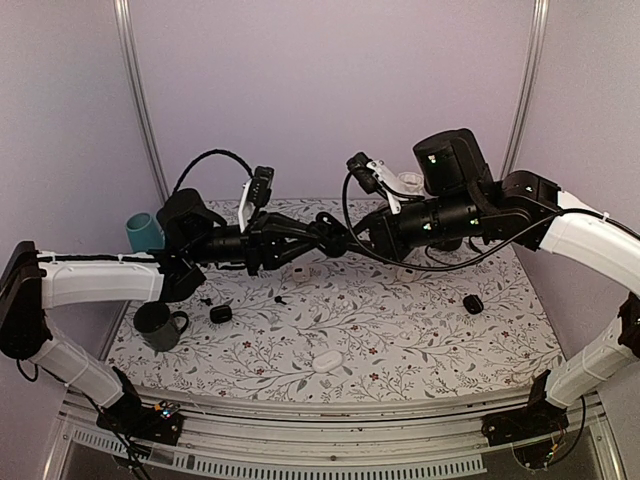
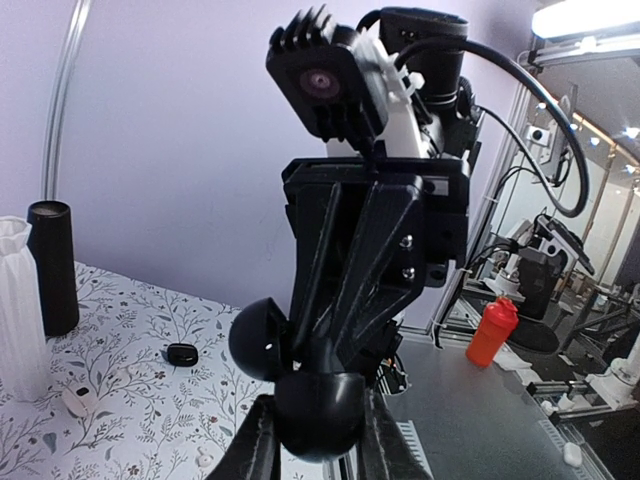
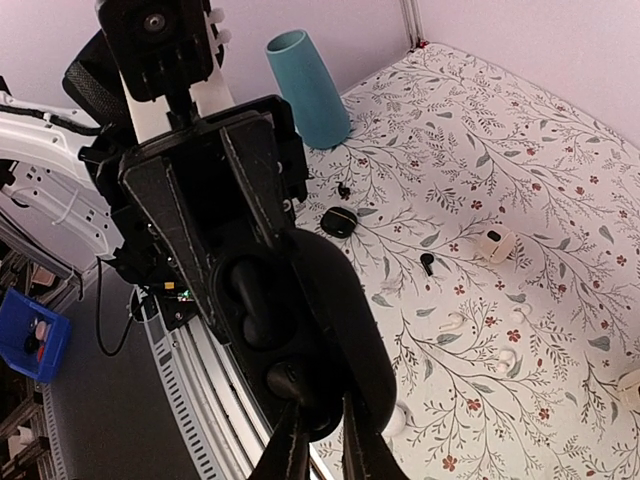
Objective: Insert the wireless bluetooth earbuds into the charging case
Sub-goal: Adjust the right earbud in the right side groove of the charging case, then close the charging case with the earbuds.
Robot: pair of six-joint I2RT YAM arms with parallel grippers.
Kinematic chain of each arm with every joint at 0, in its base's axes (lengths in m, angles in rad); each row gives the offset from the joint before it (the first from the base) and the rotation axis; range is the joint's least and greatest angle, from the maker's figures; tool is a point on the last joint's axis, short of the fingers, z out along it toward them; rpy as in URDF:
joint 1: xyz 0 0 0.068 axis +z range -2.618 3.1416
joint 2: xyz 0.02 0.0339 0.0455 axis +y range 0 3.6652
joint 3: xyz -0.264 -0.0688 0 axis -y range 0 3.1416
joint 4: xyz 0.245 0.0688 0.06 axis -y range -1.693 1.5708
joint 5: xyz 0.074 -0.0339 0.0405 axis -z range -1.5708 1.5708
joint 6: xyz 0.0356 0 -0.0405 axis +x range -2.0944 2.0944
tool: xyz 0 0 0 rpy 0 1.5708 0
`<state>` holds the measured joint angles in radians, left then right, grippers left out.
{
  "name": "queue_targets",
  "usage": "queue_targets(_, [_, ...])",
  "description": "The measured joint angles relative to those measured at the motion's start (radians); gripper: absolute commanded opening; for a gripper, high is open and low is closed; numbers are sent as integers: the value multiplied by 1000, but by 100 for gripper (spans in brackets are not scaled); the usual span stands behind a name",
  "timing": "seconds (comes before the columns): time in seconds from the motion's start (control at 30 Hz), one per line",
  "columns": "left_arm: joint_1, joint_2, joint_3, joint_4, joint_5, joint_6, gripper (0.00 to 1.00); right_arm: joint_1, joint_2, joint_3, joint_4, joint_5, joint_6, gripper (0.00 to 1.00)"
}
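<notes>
Left end effector (image 2: 318, 440) clamped on the open black charging case (image 3: 320, 300) in mid-air, right end effector (image 3: 322, 428) narrow at its cavities, grip unclear, one black earbud (image 3: 427, 263) lying on the floral counter (image 3: 520, 150)

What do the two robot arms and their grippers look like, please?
Both share one build. The left arm and right arm have glossy white tube links between black joint housings. The left gripper and right gripper are matte black, with ribbed triangular frames; a boxy black wrist camera on a white bracket tops each. Loose black cables loop at each wrist.
</notes>
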<state>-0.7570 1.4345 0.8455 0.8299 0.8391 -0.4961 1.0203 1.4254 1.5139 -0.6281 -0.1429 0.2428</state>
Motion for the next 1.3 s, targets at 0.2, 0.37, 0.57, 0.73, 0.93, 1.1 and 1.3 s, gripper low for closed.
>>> queue_targets(0.2, [0, 0, -4, 2, -11, 11, 0, 0, -1, 0, 1, -9, 2, 22])
queue_targets(0.37, [0, -2, -4, 3, -33, 18, 0, 0, -11, -3, 10, -45, -1, 28])
queue_targets(0.57, [0, -3, -4, 3, -44, 18, 0, 0, -48, -27, 23, -56, 0, 36])
queue_targets(0.73, [0, -3, -4, 8, -42, 17, 0, -27, -112, -50, 43, -40, 8, 38])
queue_targets(0.93, [0, -3, -7, 80, -13, -10, 0, -111, -154, -103, 98, 2, 57, 39])
queue_targets(1.1, [0, -3, -7, 143, 20, -40, 0, -118, -88, -111, 136, -28, 69, 39])
queue_targets(1.3, [-1, -2, -7, 172, 35, -60, 0, -114, -40, -128, 211, -128, 71, 41])
